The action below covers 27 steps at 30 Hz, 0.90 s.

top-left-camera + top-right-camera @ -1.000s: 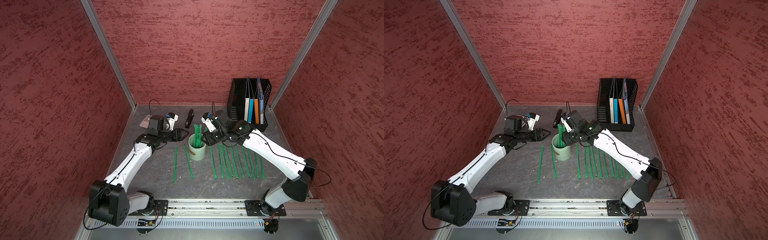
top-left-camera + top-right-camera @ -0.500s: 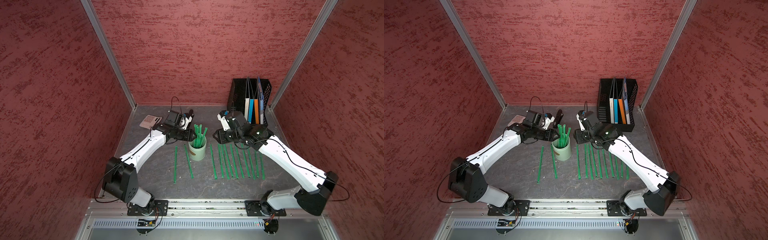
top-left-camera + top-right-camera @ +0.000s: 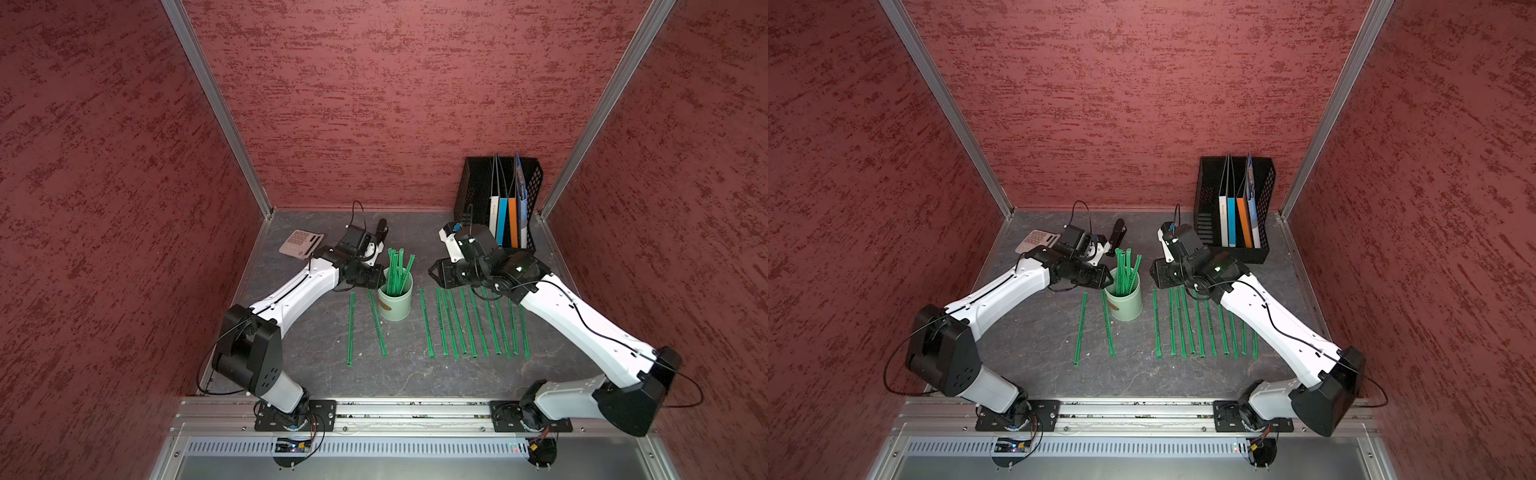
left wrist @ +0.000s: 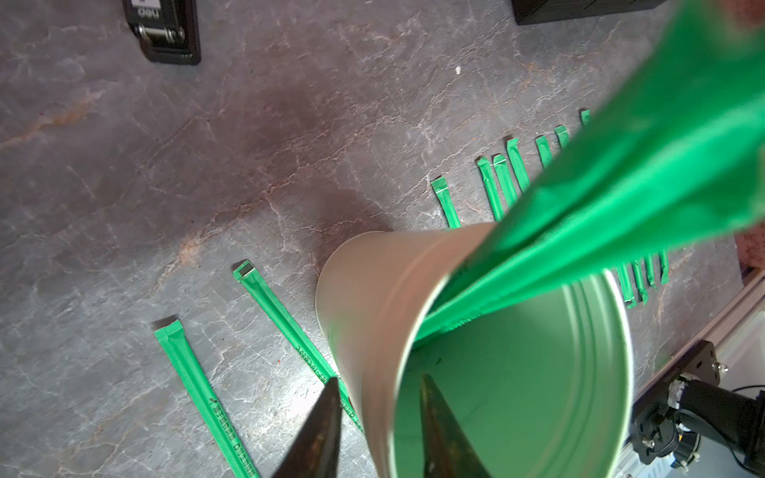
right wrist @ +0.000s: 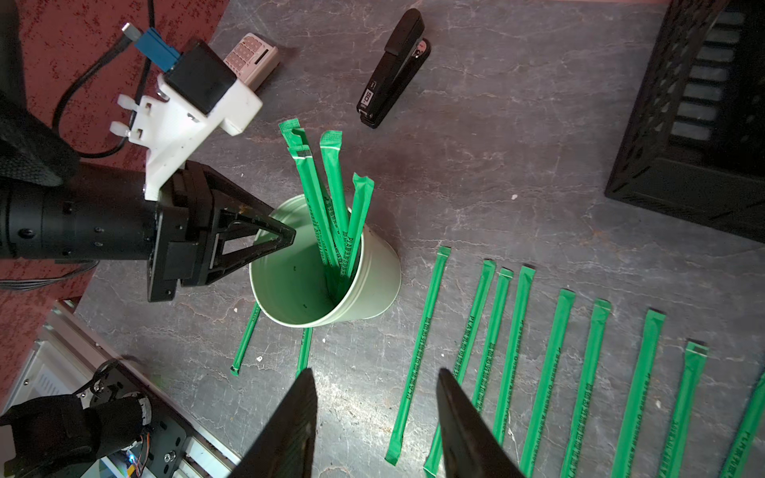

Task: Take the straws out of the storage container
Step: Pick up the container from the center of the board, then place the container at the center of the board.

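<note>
The storage container (image 3: 395,305) (image 3: 1123,305) is a pale mint cup that stands upright mid-table. Several green straws (image 3: 397,270) (image 5: 331,198) lean in it. My left gripper (image 3: 376,282) (image 4: 378,378) straddles the cup's near rim, one finger outside and one inside, with a small gap on each side of the wall (image 4: 372,298). To the right of the cup my right gripper (image 3: 434,276) (image 5: 376,376) hangs open and empty above the table. Several more straws (image 3: 473,324) lie in a row under that arm. Two more straws (image 3: 351,328) lie left of the cup.
A black mesh file rack (image 3: 498,199) with folders stands at the back right. A black stapler (image 3: 380,228) and a pink calculator (image 3: 300,243) lie behind the cup. Red walls close in the left, right and back.
My left gripper came in from the left to the cup's rim and its jaws narrowed. My right gripper drew back from the straws in the cup to the right.
</note>
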Each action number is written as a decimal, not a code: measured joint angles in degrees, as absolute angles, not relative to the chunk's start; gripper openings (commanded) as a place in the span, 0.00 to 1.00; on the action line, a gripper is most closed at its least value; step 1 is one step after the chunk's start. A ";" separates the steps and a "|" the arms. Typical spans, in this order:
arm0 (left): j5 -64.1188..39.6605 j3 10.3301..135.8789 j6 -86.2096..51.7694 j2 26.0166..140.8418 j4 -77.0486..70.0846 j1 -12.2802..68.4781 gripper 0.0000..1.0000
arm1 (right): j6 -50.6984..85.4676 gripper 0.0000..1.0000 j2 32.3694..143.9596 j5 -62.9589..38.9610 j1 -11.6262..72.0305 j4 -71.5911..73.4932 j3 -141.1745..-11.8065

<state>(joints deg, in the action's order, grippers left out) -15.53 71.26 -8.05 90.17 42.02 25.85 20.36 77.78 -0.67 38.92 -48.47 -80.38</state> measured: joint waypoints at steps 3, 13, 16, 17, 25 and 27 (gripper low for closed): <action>-15.31 71.96 -8.14 90.87 41.95 25.96 0.16 | 20.51 0.44 77.67 -0.82 38.72 -48.12 -79.96; -13.54 72.69 -8.12 92.25 42.22 26.06 0.09 | 20.62 0.44 77.47 -1.52 38.26 -47.11 -78.98; -12.58 73.69 -8.12 92.25 43.07 26.06 0.09 | 20.62 0.44 77.45 -1.93 38.13 -46.78 -78.89; -12.14 74.35 -8.08 92.25 43.59 26.06 0.09 | 20.62 0.45 77.45 -2.13 38.11 -46.63 -78.89; -6.17 82.91 -7.86 89.91 50.72 23.57 0.09 | 20.51 0.45 78.13 -5.06 37.98 -45.80 -79.90; -3.18 85.60 -7.66 88.73 53.60 22.13 0.09 | 20.25 0.45 79.40 -6.17 37.93 -45.45 -81.47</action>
<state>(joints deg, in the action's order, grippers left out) -3.18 85.60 -7.66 88.73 53.60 22.13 20.25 79.40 -6.17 37.93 -45.45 -81.47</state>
